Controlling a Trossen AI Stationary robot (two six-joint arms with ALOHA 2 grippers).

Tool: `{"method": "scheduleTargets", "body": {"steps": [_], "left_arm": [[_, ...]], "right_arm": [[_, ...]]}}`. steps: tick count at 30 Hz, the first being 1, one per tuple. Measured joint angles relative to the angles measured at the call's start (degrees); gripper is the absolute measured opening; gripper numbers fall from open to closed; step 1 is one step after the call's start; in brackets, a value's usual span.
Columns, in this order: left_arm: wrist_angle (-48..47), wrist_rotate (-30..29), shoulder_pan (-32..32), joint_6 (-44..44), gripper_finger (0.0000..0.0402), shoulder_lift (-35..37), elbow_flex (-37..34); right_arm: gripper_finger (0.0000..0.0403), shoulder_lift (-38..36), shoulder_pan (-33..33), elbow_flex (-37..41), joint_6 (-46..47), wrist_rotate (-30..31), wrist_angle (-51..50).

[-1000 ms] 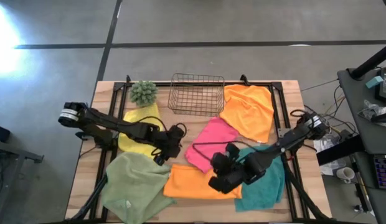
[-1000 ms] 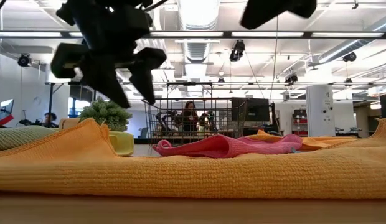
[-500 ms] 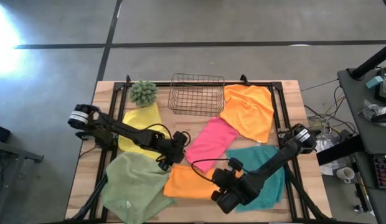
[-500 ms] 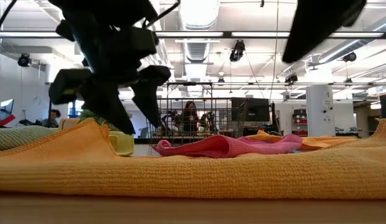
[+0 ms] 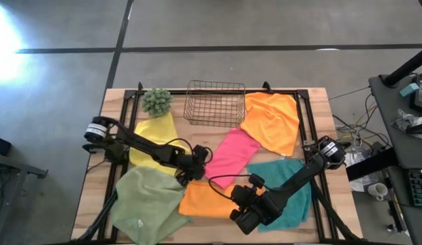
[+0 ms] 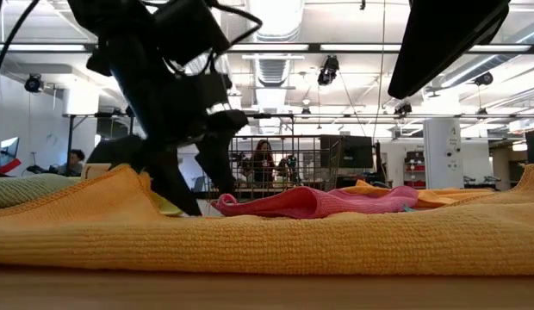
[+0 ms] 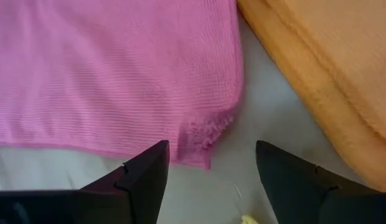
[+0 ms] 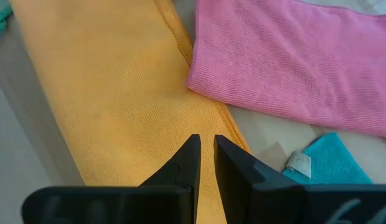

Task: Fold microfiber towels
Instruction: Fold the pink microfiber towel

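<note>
Now the left gripper (image 7: 208,180), jaws spread and empty, straddles the pink towel's (image 7: 112,68) frayed corner; closing early could also snag the orange towel (image 7: 330,74) beside it. The right gripper (image 8: 205,168), near shut, holds nothing.

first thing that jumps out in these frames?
Bright towels spread over the table: the pink towel in the middle, an orange towel by the wire basket, a teal towel and a sage green towel near the front. The left gripper, open, is low at the pink towel's corner. The right gripper, nearly shut and empty, hovers over the front orange towel.
</note>
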State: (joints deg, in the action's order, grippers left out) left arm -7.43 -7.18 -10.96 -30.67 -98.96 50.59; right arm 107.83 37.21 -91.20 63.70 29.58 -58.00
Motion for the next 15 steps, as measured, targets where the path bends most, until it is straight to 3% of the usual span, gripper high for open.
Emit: {"method": "scheduleTargets", "body": {"steps": [9,15], "left_arm": [[5.67,-3.3,0.11,-0.31,0.022,-1.2,0.39],[5.48,-3.37,0.39,-0.33,0.0153,-1.25,-0.54]], "right_arm": [[0.0038,0.0,-0.09,0.2,-1.35,-0.02,0.06],[0.0038,0.0,-0.09,0.2,-1.4,-0.04,0.28]]}}
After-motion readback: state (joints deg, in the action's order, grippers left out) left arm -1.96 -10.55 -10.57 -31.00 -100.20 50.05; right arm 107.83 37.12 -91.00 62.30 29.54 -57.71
